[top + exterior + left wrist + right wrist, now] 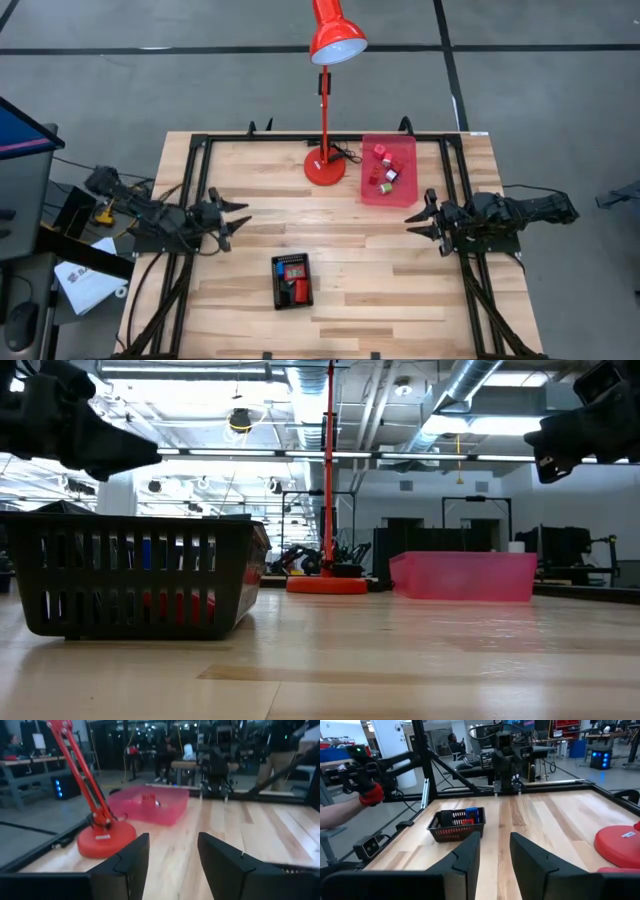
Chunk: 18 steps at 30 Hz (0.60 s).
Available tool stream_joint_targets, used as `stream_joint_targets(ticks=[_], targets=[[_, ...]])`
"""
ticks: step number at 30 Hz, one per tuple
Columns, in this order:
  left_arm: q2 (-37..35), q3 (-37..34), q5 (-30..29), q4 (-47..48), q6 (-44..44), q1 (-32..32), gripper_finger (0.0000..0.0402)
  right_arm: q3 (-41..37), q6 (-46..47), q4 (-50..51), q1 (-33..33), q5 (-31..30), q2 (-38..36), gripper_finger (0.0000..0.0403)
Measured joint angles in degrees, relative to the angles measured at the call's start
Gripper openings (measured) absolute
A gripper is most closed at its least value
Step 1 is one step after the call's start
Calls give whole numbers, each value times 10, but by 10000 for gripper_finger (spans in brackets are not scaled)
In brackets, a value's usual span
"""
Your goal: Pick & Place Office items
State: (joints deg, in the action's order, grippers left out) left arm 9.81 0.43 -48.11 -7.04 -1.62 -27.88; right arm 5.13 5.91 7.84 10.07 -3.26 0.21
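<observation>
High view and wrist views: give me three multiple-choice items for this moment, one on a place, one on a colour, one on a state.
1. Where does the black basket stand?
A. On the near middle of the table, apart from the lamp
B. Inside the pink tray
C. Under the right gripper

2. What colour is the desk lamp?
A. Blue
B. Red
C. White

3. What is between the jaws of the left gripper and of the right gripper?
A. A red block in each
B. The lamp's base
C. Nothing; both stand open over bare wood

Answers:
1. A: the high view shows the basket alone on the wood, below the lamp and the pink tray.
2. B: shade, stem and base are all red.
3. C: each wrist view shows an empty gap with table wood behind it.
</observation>
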Motion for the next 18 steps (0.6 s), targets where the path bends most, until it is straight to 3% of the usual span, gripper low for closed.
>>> stream_joint_targets(ticks=[7,12,18], targets=[[-84,1,148,24,40,129,168,0,17,14,0,0,0,101],[-77,1,257,30,31,195,164,0,17,32,0,1,0,101],[-58,1,345,41,31,273,165,0,22,33,0,2,0,101]])
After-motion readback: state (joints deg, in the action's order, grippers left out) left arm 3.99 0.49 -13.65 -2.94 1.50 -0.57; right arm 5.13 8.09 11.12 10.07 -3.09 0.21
